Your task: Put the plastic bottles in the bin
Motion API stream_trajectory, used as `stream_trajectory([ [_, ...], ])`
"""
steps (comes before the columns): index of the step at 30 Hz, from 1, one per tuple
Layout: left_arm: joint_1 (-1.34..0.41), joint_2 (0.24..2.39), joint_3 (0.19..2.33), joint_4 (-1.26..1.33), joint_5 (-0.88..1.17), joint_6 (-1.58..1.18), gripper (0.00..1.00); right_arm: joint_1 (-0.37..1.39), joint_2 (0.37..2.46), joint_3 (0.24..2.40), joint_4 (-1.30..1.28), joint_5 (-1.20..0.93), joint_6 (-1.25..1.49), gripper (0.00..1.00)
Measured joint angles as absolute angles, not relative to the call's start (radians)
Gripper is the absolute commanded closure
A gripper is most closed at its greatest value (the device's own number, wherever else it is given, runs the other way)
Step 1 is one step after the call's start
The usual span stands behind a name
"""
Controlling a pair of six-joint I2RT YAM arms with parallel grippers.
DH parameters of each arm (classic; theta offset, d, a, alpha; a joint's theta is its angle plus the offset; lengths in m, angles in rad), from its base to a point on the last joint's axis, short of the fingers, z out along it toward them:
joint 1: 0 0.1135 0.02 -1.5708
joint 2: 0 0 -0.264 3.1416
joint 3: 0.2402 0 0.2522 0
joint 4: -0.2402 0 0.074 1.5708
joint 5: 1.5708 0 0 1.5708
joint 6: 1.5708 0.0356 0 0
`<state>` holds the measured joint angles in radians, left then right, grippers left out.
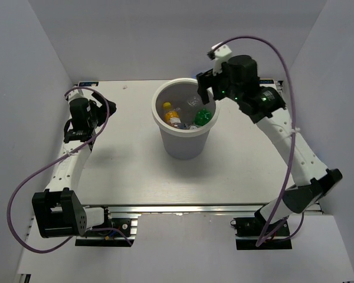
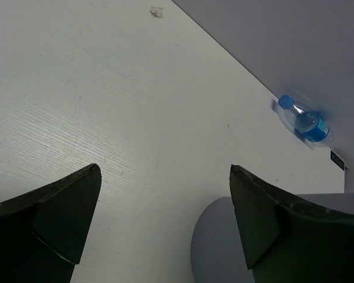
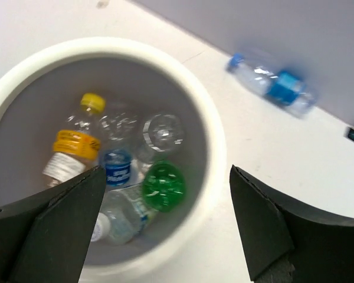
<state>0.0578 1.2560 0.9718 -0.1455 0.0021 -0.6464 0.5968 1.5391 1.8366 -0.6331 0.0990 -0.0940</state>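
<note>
The white bin [image 1: 183,144] stands mid-table. Inside it lie several plastic bottles: a green one [image 3: 163,186], one with a yellow cap and orange label [image 3: 76,144], and clear ones with blue labels [image 3: 118,168]. My right gripper [image 3: 166,170] hangs open over the bin's right rim [image 3: 215,147], holding nothing. Another clear bottle [image 3: 271,85] with a blue cap and label lies on the table by the back wall; the left wrist view shows this bottle [image 2: 304,121] too. My left gripper [image 2: 165,167] is open and empty above the table at the far left [image 1: 97,106].
The white tabletop [image 1: 124,171] is enclosed by grey walls at the back and both sides. A grey rounded shape [image 2: 215,247] shows low between the left fingers. The right arm [image 1: 295,147] reaches across the table's right side.
</note>
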Motion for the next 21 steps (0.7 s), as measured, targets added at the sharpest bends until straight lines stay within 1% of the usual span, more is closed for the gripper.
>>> stream_trajectory([
  [3,0.058,1.256,0.974,-0.142,0.019,-0.648,0.02,0.528,1.477,1.836,-0.633,0.128,-0.090,0.11],
  [7,0.058,1.273,0.998,-0.142,0.035,-0.644,0.02,0.355,1.423,1.819,-0.634,0.176,-0.075,0.11],
  [11,0.058,1.276,1.001,-0.141,0.043,-0.642,0.02,0.188,1.410,1.733,-0.654,0.350,-0.070,0.11],
  [13,0.058,1.279,1.002,-0.139,0.046,-0.641,0.02,0.094,1.443,1.700,-0.673,0.403,-0.079,0.11],
  [17,0.058,1.308,1.021,-0.133,0.055,-0.640,0.02,-0.097,1.567,1.665,-0.702,0.430,-0.083,0.11],
  [19,0.058,1.333,1.040,-0.128,0.062,-0.640,0.02,-0.172,1.614,1.571,-0.673,0.466,-0.093,0.11],
  [21,0.058,1.357,1.056,-0.123,0.065,-0.640,0.02,-0.209,1.639,1.435,-0.633,0.486,-0.123,0.11],
])
